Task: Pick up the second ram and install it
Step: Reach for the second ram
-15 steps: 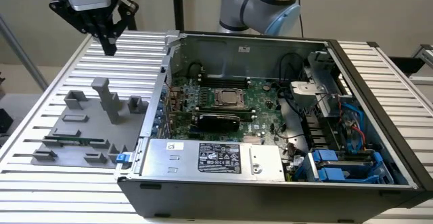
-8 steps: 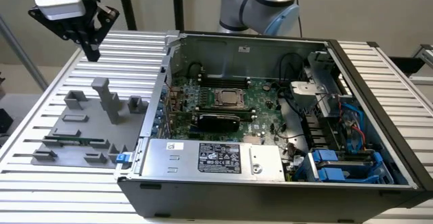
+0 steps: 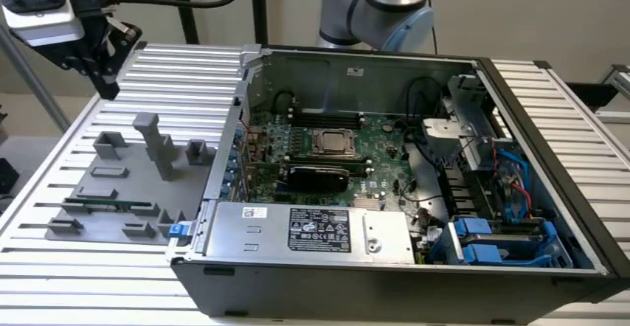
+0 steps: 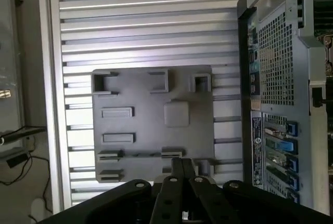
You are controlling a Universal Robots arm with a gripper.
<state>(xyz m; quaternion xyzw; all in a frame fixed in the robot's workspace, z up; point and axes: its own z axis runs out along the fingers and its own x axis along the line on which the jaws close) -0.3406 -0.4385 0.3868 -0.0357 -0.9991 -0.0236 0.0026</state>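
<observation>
While the gripper (image 3: 105, 86) hovers clenched, empty, at 10 o'clock in the exterior view, the second ram (image 3: 103, 206) sits at 8 o'clock. It's in the grey holder tray (image 3: 133, 189).

The tool (image 3: 102, 82) hangs above the slatted table (image 3: 88, 285), near the grey holder tray (image 3: 133, 192).

Counted one open dark metal computer case (image 3: 394, 296), one big green motherboard (image 3: 384, 184) inside it, one silver boxy power supply (image 3: 305, 230), two blue plastic drive brackets (image 3: 487, 252), one flat grey plastic holder tray (image 3: 118, 186), and one thin green ram stick (image 3: 100, 205).
</observation>
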